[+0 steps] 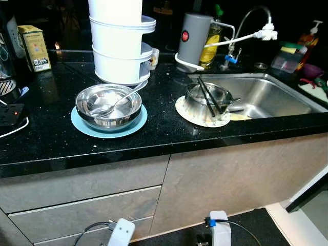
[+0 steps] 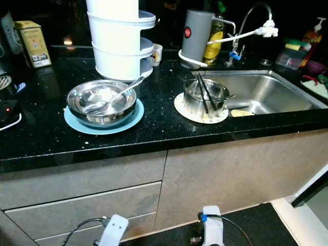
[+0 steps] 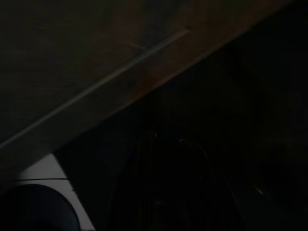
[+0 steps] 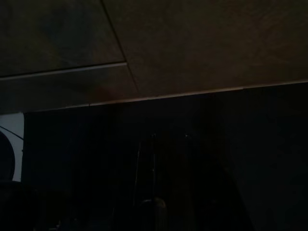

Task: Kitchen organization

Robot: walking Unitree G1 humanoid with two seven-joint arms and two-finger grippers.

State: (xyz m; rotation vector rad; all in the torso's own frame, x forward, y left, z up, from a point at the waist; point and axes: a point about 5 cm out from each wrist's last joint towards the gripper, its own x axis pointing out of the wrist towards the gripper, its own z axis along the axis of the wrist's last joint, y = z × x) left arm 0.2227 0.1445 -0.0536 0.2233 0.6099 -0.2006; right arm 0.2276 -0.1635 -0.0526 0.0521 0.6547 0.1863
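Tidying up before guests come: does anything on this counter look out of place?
Yes. A used bowl with black chopsticks sits on a plate overhanging the sink edge, and white specks dot the black counter around it.

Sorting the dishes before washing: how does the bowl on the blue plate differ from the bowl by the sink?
The left bowl sits on a blue plate and holds a spoon. The bowl by the sink sits on a white plate, holds black chopsticks and looks narrower. Both are shiny metal.
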